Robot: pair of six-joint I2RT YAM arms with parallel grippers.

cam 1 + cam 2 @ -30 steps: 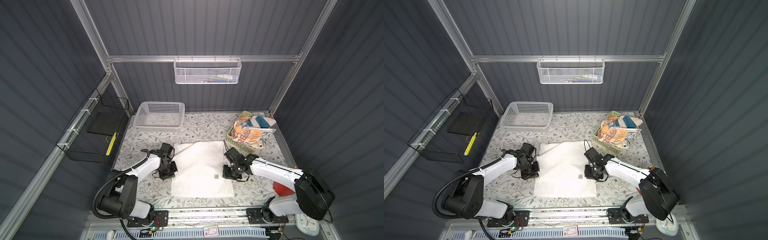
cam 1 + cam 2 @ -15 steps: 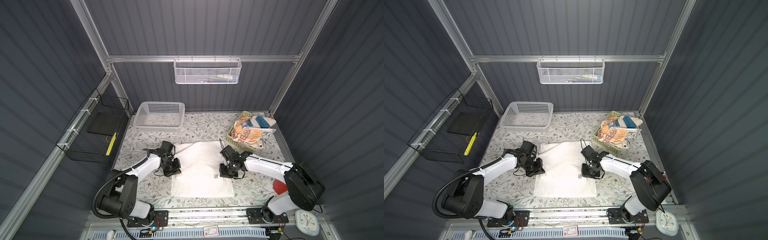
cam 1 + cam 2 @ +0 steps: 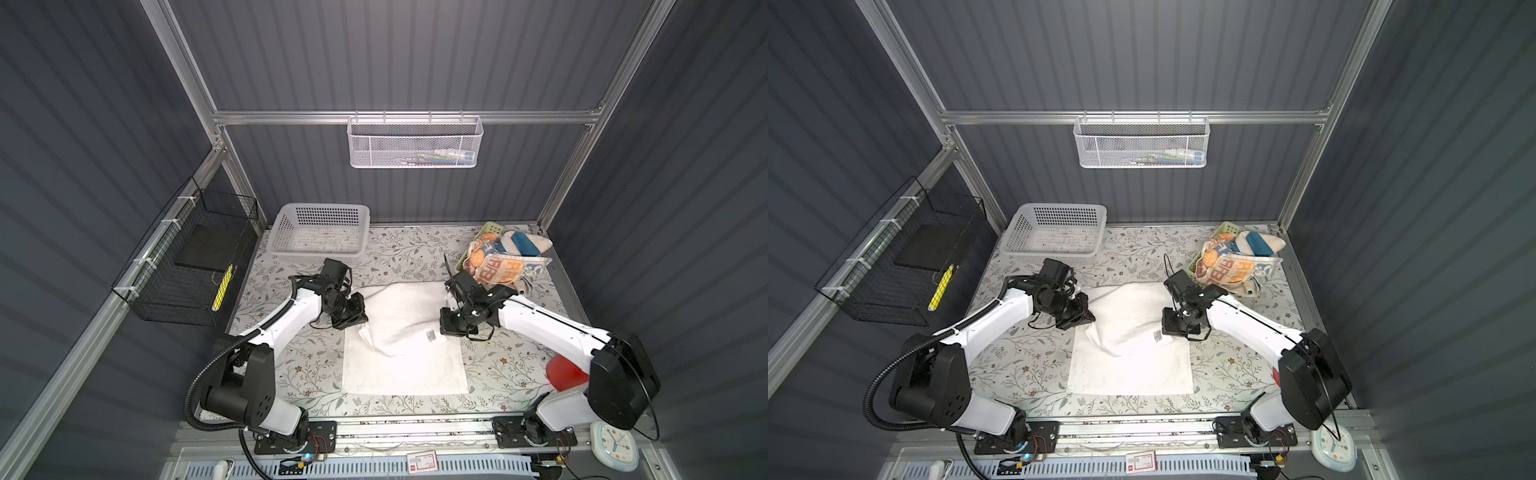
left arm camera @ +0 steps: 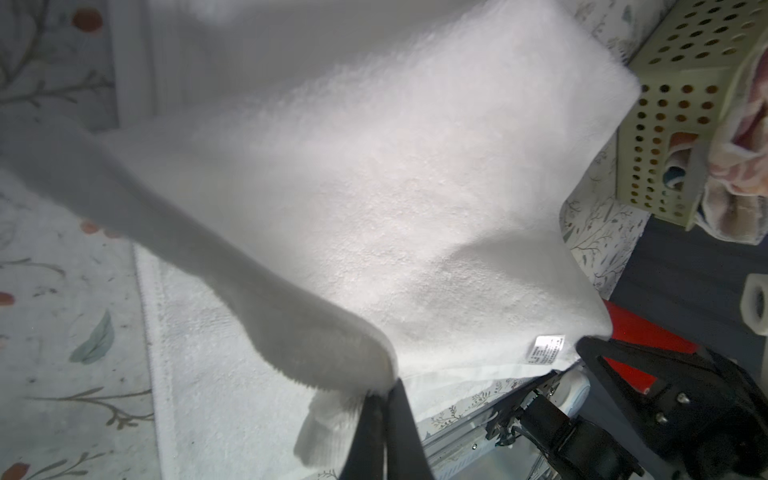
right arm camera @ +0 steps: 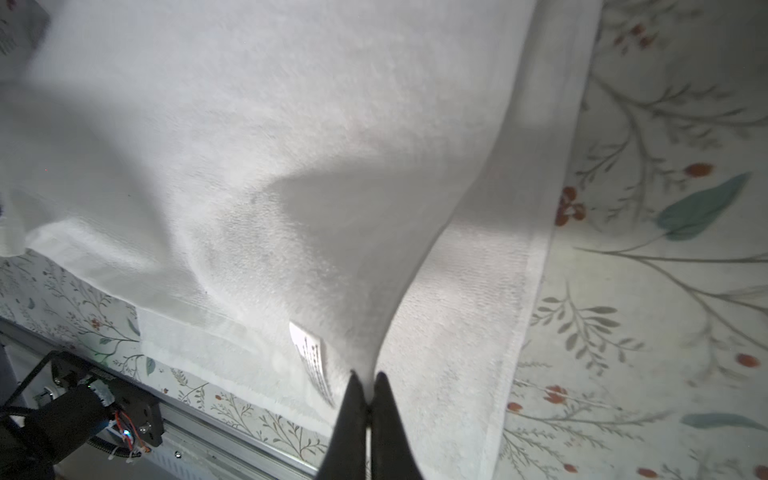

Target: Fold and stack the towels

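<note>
Both top views are showing the white towel (image 3: 403, 365) mid-table, its far half raised over the near half. The left gripper (image 3: 360, 323) and right gripper (image 3: 445, 330) are each pinching a far corner (jaws clamped on cloth) for folding. The other towels (image 3: 498, 266) are sitting in the green basket (image 3: 492, 227).

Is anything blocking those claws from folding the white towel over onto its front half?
Nothing visible. The left claw and right claw are each shut on a far corner of the white towel, and its front half lies flat and bare. The basket of other towels sits off to the far right.
</note>
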